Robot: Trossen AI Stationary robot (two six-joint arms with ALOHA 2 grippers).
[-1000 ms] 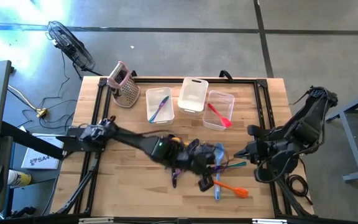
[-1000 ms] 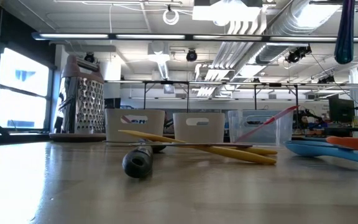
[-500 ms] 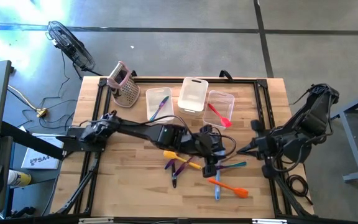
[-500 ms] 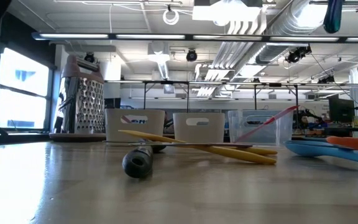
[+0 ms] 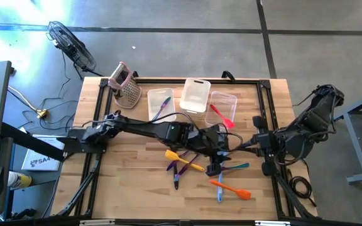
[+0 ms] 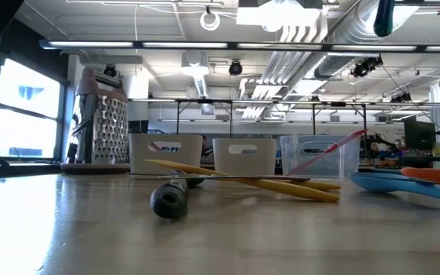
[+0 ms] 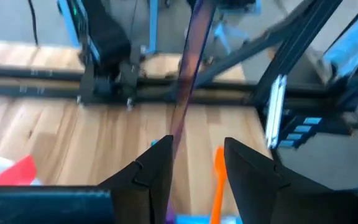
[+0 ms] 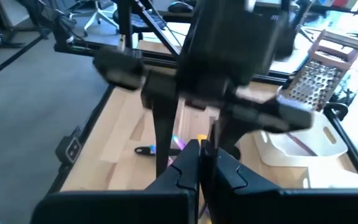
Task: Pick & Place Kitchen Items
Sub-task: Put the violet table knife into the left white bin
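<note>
Purple utensil now higher, nearer tubs

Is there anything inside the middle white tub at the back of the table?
No: in the high view the middle white tub looks bare inside, while the tubs on either side each hold utensils.

Readable text: almost none

Only some dark letters show on a white sheet left of the surface; they are too small to read.

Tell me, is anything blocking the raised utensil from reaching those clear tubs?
Nothing visible does. The right gripper holds the purple utensil above the table, and the nearest clear tub, holding a red spatula, is open-topped.
</note>
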